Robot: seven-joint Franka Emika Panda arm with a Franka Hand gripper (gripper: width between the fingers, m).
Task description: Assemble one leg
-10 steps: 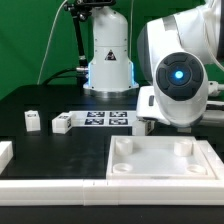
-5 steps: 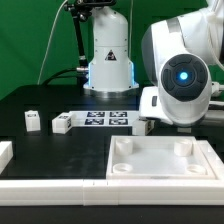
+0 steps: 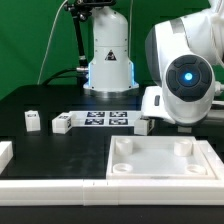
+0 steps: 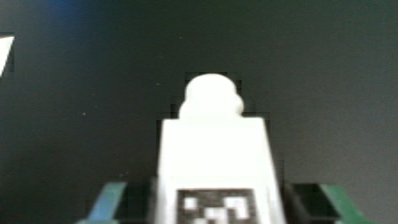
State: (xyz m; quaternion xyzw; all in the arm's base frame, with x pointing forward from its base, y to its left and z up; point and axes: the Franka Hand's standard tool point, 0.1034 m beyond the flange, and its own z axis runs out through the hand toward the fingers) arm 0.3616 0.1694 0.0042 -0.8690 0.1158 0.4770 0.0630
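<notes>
In the wrist view a white cuboid leg (image 4: 214, 150) lies between my fingers (image 4: 118, 200), its black-and-white tag nearest the camera and its rounded peg end pointing away. My gripper (image 4: 221, 205) is closing on this leg, with black table behind it. In the exterior view the gripper (image 3: 148, 122) is mostly hidden behind the arm's big wrist body, low over the table at the marker board's right end; a white bit of the leg shows there. Two more legs (image 3: 33, 120) (image 3: 62, 123) stand on the exterior view's left. The wide white panel (image 3: 160, 165) with corner sockets lies in front.
The marker board (image 3: 108, 119) lies mid-table before the robot base (image 3: 108, 60). A white part (image 3: 4, 152) pokes in at the exterior view's left edge. A white strip (image 3: 60, 185) runs along the front. A white edge (image 4: 6, 60) shows in the wrist view.
The arm's wrist body has shifted a little to the exterior view's right. The loose legs and the panel have not moved.
</notes>
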